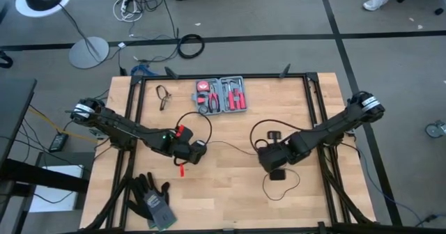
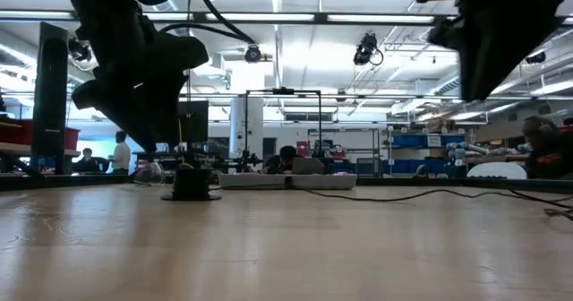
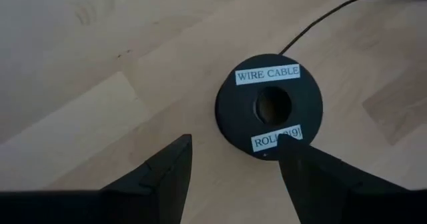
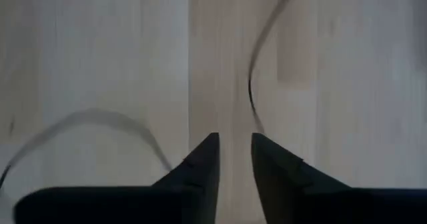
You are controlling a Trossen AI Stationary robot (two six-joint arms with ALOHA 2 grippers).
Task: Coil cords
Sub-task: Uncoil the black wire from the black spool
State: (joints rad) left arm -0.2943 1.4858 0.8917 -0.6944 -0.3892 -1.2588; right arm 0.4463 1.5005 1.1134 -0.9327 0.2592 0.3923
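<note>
The cord is a thin black wire (image 1: 230,145) lying in loose loops on the wooden table. One end runs to a round black spool (image 3: 269,104) labelled "WIRE CABLE". The spool stands flat on the table (image 2: 190,183). My left gripper (image 3: 233,164) hovers open just above the spool, one finger in front of the spool's near rim. My right gripper (image 4: 235,151) is at the table's right middle (image 1: 272,161), above slack wire (image 4: 253,84). It is open by a narrow gap, with nothing between its fingers.
A red tool kit (image 1: 223,95) lies open at the far middle and black gloves (image 1: 150,199) at the near left. A small red piece (image 1: 182,168) is on the left gripper. More wire loops (image 1: 282,185) lie under the right gripper.
</note>
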